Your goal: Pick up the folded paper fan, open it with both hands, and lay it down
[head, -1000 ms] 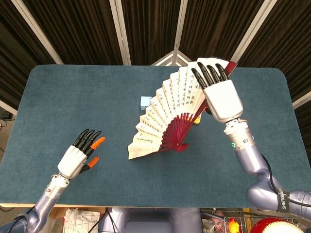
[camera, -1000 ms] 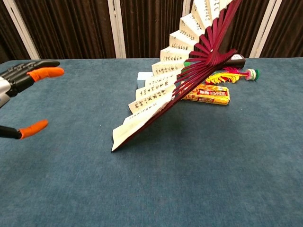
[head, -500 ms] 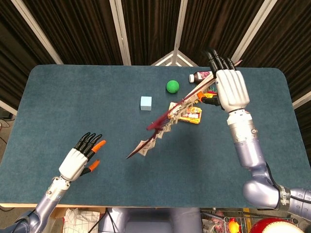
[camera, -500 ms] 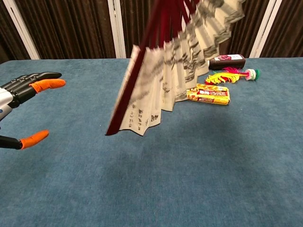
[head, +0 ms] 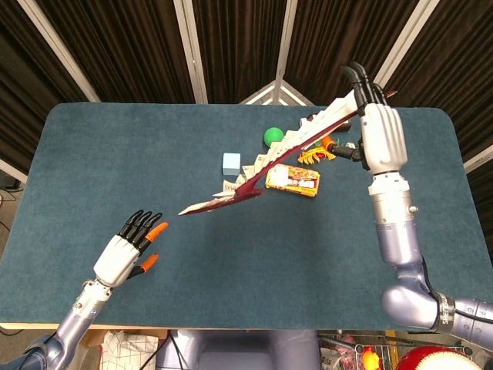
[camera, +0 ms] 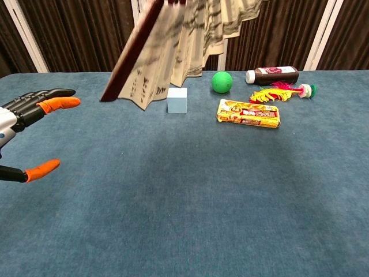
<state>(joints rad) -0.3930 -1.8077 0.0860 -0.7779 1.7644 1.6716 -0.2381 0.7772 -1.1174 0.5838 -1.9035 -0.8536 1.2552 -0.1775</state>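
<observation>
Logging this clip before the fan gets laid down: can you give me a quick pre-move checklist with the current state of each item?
1. Fan spread open: ok.
2. Right robot hand grips the fan's upper end: ok.
3. Fan lifted off the table: ok, no edge touches the cloth.
4. Left robot hand free and away from the fan: ok, fingers apart, holding nothing.
5. Bare landing area: ok at the near centre; blue cube, green ball and snack pack crowd the far side.
6. Grip firmness: cannot tell.

We raised the open paper fan (head: 269, 166) with our right hand (head: 381, 135), lifting its lower corner off the table and swinging it toward the far edge, uncovering the green ball (camera: 221, 82) and blue block (camera: 177, 100).
</observation>
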